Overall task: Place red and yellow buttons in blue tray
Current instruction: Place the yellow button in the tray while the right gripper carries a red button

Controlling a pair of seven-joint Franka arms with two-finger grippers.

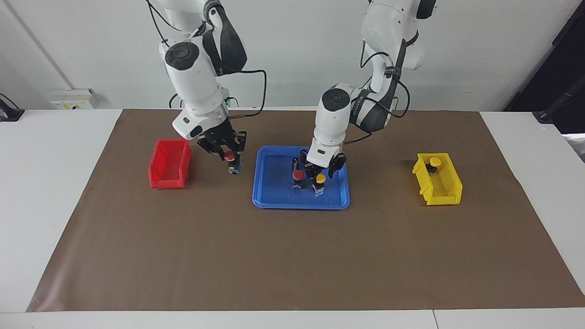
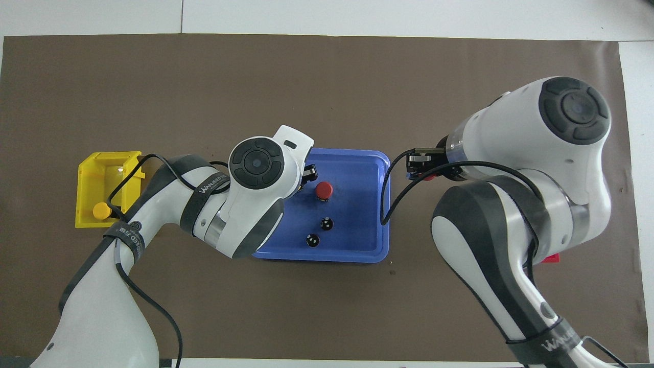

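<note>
Red button [image 1: 230,157] in shut right jaws, left jaws seemingly open

This is a robotics lab, a bench set up for testing rather than a home or a shop. I work at a plain white table [image 1: 55,192] covered by a taped-flat sheet of brown paper [image 1: 292,256], against a bare white wall [image 1: 283,55]. My right arm [image 1: 194,91] and my left arm [image 1: 338,114], both white and grey, are bolted at the table's edge, with loose black cables [image 1: 260,91] looped along them. A green status light [image 1: 224,98] glows by my base, and a white socket box with yellow labels [image 1: 73,98] sits at the wall. The props are staged: a small red plastic bin [image 1: 169,167], a small yellow plastic bin [image 1: 441,183] and a flat blue plastic tray [image 1: 274,203].
</note>
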